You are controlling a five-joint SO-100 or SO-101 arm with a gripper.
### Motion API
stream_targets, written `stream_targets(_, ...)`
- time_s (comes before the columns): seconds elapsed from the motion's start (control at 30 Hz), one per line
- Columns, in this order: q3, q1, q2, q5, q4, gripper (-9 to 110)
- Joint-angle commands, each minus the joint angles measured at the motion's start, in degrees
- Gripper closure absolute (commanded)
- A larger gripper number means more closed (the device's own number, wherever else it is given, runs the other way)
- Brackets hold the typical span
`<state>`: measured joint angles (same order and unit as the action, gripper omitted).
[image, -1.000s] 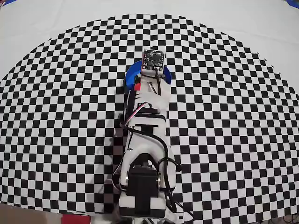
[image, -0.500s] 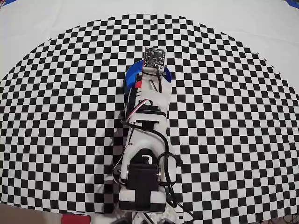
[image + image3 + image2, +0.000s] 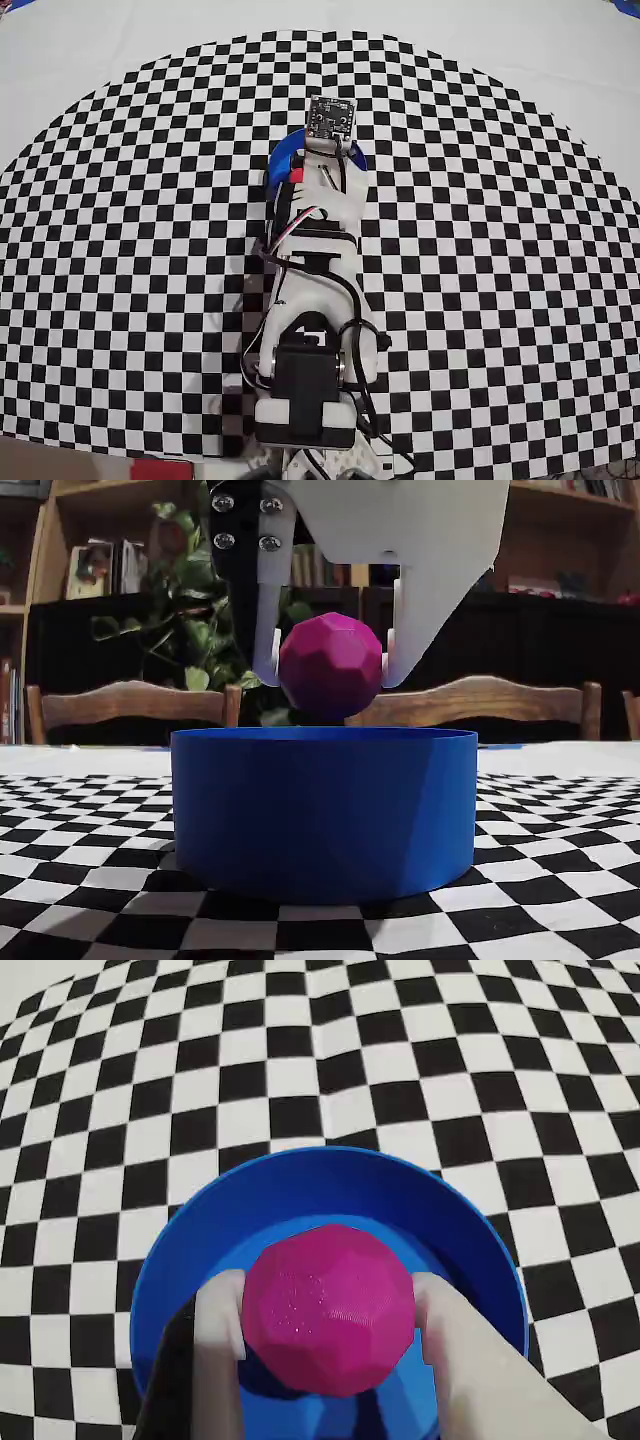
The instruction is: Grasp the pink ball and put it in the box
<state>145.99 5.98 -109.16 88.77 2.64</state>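
Arm [image 3: 312,300] stretched forward from its base at the near edge of the desk [image 3: 500,250], reaching toward the middle of the checkered cloth [image 3: 150,250]. In the overhead view the white links and black motor housing lie nearly in one straight line, loose cables looping along the upper side. A small circuit board with a camera [image 3: 331,119] sits at the far tip, hiding most of what lies below it.

End effector [image 3: 330,670] is tilted well forward over the box [image 3: 322,810]. Fingers closed partway, only as far as the ball lets them, and clamped on the pink ball [image 3: 331,667], one finger [image 3: 268,630] pressing its left side and the other its right in the fixed view. Wrist view shows the same grip: pale fingers on either side of the ball [image 3: 329,1307], blue tub floor behind.

Ball hangs in the air above the box opening, its underside just above the rim line, not touching wall or floor as far as the fixed view shows. It sits roughly over the centre of the tub.

Box stands flat on the cloth, around the middle of the desk; only a blue arc [image 3: 285,160] shows past the arm from above.

No readable writing or brand on arm, ball or box. Markings on the circuit board too small to read.
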Motion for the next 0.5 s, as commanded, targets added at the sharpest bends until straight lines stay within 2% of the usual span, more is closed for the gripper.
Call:
stream_targets(0.0, -2.64, 0.53, -0.18, 0.44, 0.97, 101)
stream_targets(0.47, -2.72, 0.53, -0.18, 0.44, 1.32, 101)
